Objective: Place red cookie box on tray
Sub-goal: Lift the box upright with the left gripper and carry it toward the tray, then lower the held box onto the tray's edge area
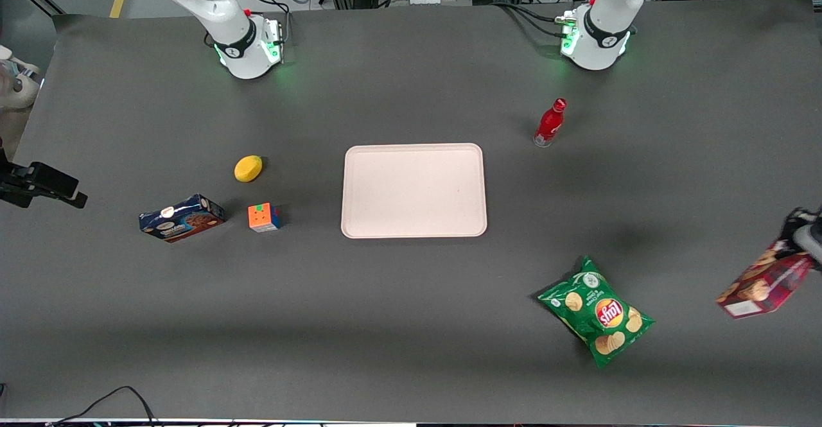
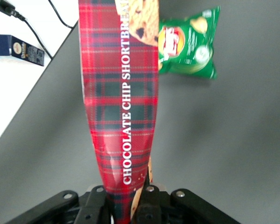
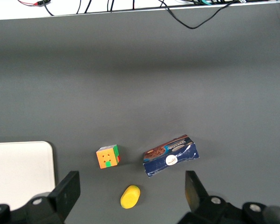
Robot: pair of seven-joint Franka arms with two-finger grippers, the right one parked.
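Observation:
The red cookie box (image 1: 764, 282) is a long tartan carton with a white end. It hangs tilted above the table at the working arm's end, far from the tray. My left gripper (image 1: 799, 234) is shut on its upper end. In the left wrist view the gripper (image 2: 123, 205) pinches the carton (image 2: 121, 102) between both fingers (image 2: 149, 205), and the box stretches away from them. The pale pinkish tray (image 1: 414, 191) lies flat at the table's middle with nothing on it. Its corner also shows in the right wrist view (image 3: 18, 168).
A green chips bag (image 1: 596, 311) lies between the held box and the tray, nearer the front camera. A red bottle (image 1: 550, 123) stands near the working arm's base. A blue cookie box (image 1: 182, 217), a cube (image 1: 263, 217) and a lemon (image 1: 248, 168) lie toward the parked arm's end.

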